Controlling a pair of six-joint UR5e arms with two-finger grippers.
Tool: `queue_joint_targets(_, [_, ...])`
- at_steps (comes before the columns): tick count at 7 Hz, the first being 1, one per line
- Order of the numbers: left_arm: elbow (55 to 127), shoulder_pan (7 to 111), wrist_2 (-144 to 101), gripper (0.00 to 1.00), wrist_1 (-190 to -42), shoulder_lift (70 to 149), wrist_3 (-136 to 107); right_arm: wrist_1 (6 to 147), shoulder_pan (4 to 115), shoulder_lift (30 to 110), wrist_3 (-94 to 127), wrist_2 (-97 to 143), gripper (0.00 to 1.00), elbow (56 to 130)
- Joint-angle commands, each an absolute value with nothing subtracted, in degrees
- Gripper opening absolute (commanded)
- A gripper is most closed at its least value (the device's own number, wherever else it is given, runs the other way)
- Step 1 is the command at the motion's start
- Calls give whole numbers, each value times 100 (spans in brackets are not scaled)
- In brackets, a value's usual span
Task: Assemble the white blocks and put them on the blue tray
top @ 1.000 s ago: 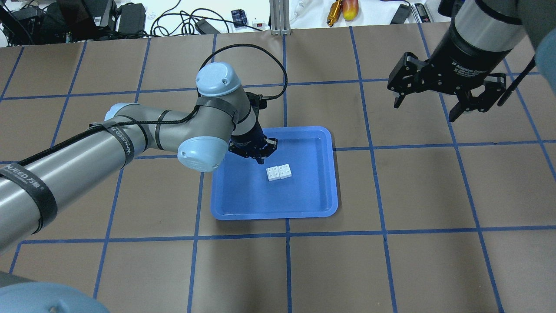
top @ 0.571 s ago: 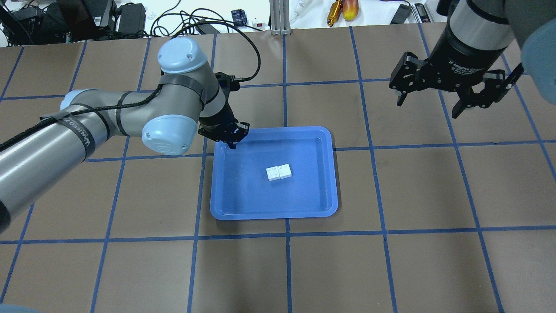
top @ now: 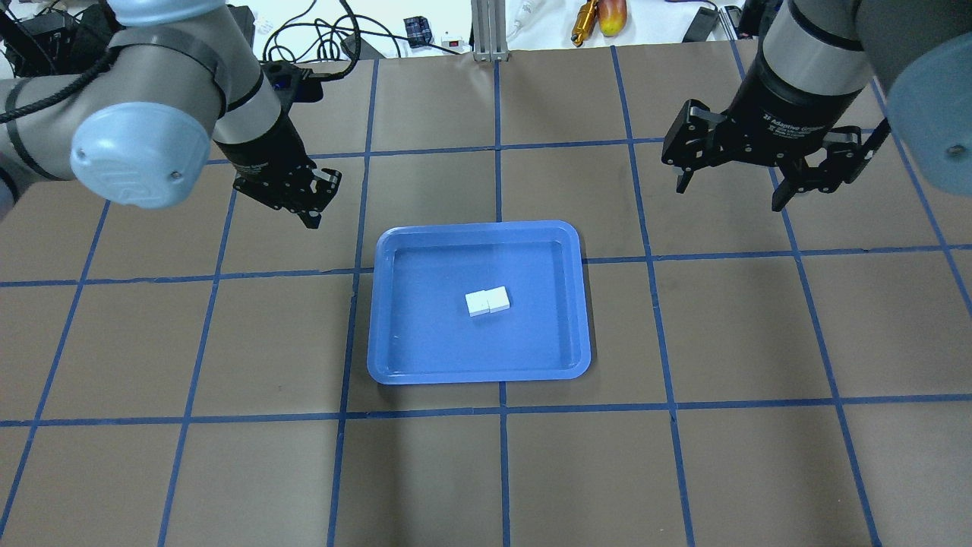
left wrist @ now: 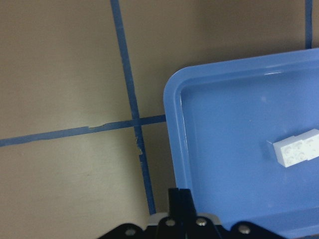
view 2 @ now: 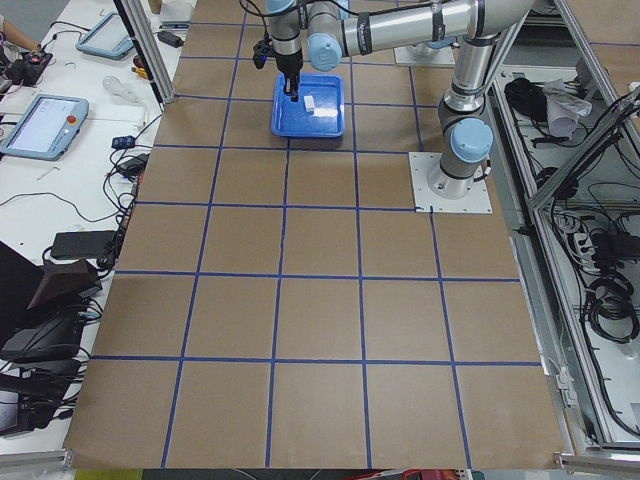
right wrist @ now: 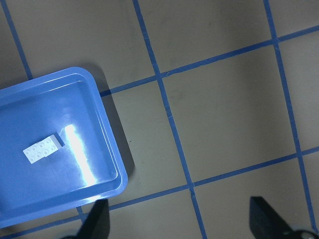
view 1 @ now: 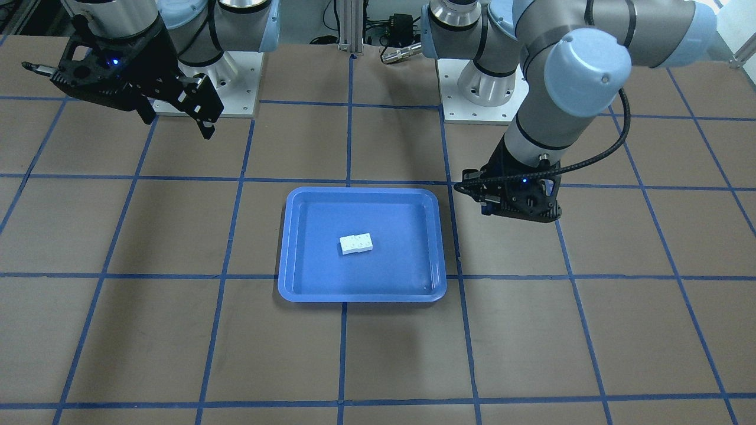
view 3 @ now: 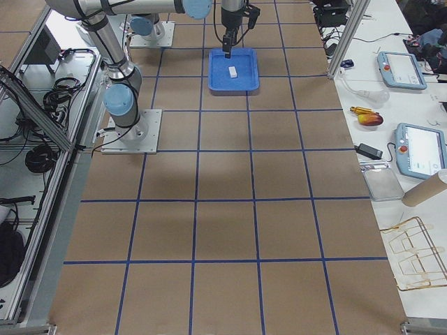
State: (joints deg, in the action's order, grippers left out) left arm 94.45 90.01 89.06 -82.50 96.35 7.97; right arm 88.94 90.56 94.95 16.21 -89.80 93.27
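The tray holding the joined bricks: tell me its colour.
Blue; the tray shows best in the overhead exterior view.

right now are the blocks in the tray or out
In: the joined blocks lie flat on the tray floor, inside its rim.

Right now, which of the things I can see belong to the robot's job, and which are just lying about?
Part of the job: the joined white blocks, lying in the blue tray.
Just lying about: black cables and an orange tool beyond the table's far edge; two handheld screens on the side bench.
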Motion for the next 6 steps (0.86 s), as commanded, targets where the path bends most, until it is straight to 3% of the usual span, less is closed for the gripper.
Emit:
queue_joint_targets(1, [9220,8982,9009,6,-8823,9108,1044,8903,9027,9492,1251,-8974,100,9325])
queue_joint_targets(2, [9168,8974,9009,14,-8990,8871,1055,8903,8983,9492,926,-8991,100,9316])
queue_joint_targets(3, [9123,8895,9052,47,-9009,8755,1055,8895,8982,9501,766,-9000,100,9316])
queue_joint_targets(4, [9088,8781,8940,71,-8991,8754,1037,8895,8982,9518,765,-8991,100,9334])
queue_joint_targets(5, [9053,8806,8930,81,-8965,8763,1020,8886,8991,9527,782,-9000,100,9343])
queue_joint_targets(6, [9009,8815,8930,85,-8974,8789,1020,8868,9000,9527,782,-9026,100,9343])
